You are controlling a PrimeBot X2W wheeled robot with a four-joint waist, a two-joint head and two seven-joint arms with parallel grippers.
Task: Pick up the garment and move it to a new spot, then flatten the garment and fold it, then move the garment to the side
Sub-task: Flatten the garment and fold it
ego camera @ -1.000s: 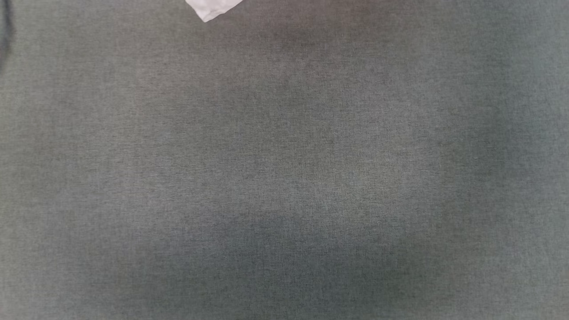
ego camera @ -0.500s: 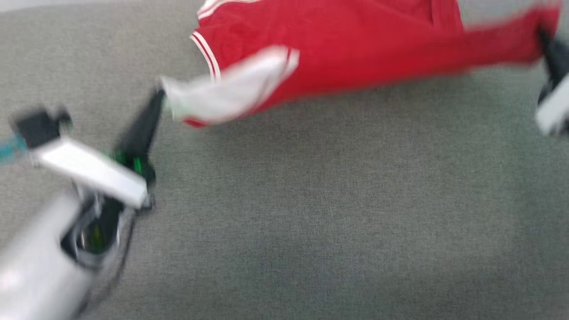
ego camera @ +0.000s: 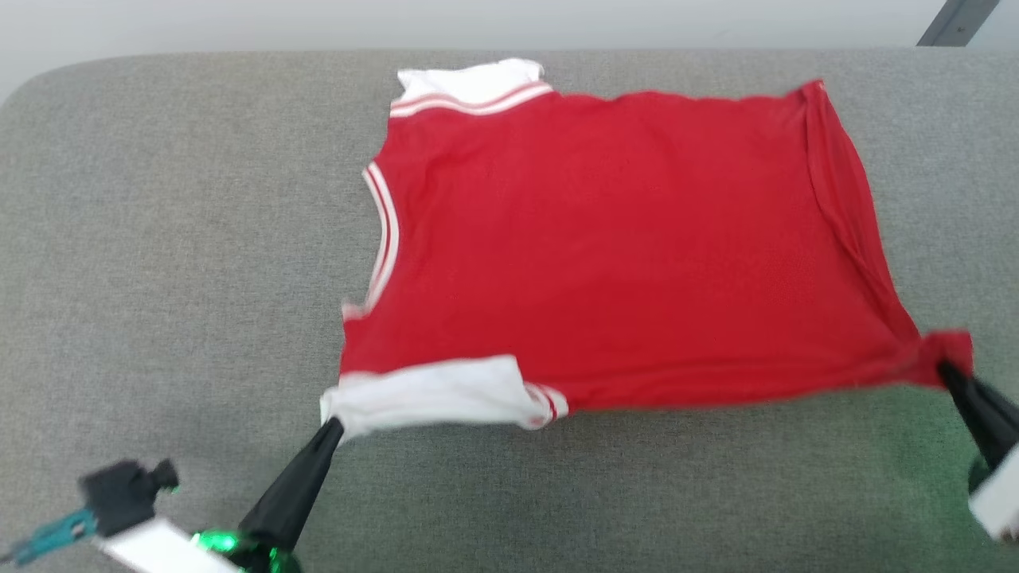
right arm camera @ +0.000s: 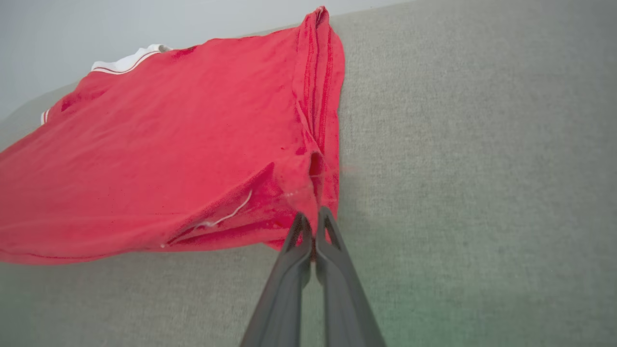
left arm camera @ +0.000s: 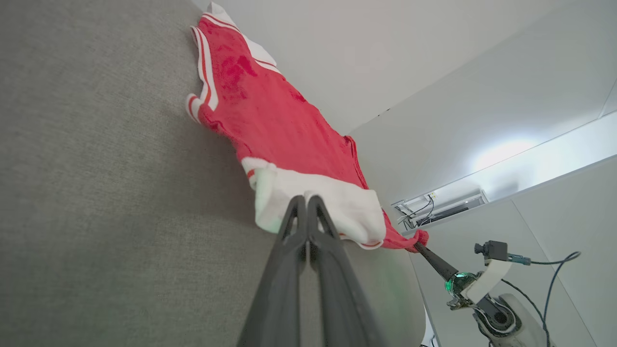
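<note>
Head view: a red jersey lies spread out on a grey cloth-covered surface. It sits from the middle over to the right side. The far part of it rests flat on the surface.

The left hand is at the near left. Its two long dark fingers are squeezed tight together on the tip of a white sleeve at the near left corner of the jersey. The sleeve is pulled into a point where the hand grips it.

The right hand is at the near right edge. Its fingers are also pinched together, and they grip the near right corner of the jersey. The red cloth is bunched into a small lump there.

The near edge of the jersey is pulled tight between the two hands. In the wrist views this edge looks lifted a little off the surface, with shadow under it.

A second white sleeve pokes out at the far left corner, with red and white stripes beside it. A curved striped band runs down the left side of the jersey.

A folded red edge runs along the right side, from the far corner down to the right hand.

A green light glows at the base of the left hand.
</note>
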